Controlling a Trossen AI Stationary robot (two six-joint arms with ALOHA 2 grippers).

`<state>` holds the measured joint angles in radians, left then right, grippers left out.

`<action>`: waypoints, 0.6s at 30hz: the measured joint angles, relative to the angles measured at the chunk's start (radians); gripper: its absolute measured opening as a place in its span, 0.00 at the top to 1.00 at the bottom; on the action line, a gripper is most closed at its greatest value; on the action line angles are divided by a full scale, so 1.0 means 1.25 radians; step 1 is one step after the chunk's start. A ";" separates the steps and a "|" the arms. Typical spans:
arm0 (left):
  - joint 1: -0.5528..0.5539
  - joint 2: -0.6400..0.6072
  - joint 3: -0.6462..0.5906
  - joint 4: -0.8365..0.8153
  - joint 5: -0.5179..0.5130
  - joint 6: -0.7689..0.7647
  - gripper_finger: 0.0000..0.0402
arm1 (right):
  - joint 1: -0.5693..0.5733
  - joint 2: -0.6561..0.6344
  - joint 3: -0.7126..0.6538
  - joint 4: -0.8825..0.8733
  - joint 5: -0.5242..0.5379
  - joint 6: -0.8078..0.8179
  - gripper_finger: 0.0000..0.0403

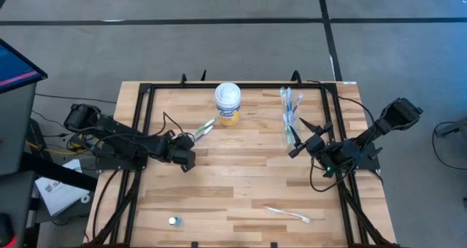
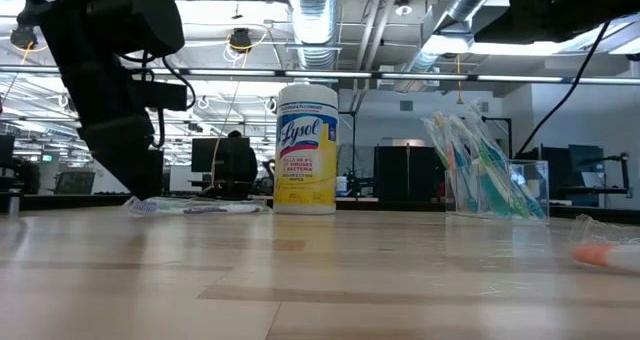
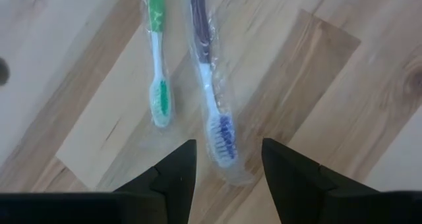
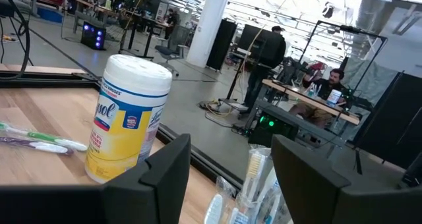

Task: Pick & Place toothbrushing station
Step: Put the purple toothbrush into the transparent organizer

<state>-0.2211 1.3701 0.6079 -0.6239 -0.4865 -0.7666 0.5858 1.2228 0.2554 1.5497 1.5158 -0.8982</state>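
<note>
Purple toothbrush [image 3: 210,85] beneath partly open, empty left gripper [image 3: 227,168]

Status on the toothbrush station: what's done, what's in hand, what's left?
Done: several toothbrushes stand in the clear cup.
In hand: nothing held; the left gripper is open over the blue toothbrush, with the green toothbrush beside it.
Left: both of those and the white toothbrush. The right gripper waits open.

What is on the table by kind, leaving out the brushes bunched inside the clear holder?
loose toothbrushes: 3 (green toothbrush, blue toothbrush, white toothbrush)
canister: 1
holder: 1
small round item: 1, too small to identify
Total: 6
</note>
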 joint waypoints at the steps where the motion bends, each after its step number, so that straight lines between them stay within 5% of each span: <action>1: 0.000 0.000 0.000 -0.001 0.001 -0.001 0.58 | 0.000 0.000 0.000 0.000 0.000 0.000 0.50; 18: -0.002 0.000 0.000 -0.016 0.032 -0.001 0.66 | 0.000 0.000 0.000 0.000 0.000 -0.002 0.50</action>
<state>-0.2234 1.3701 0.6079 -0.6445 -0.4461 -0.7673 0.5858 1.2228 0.2554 1.5494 1.5158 -0.9009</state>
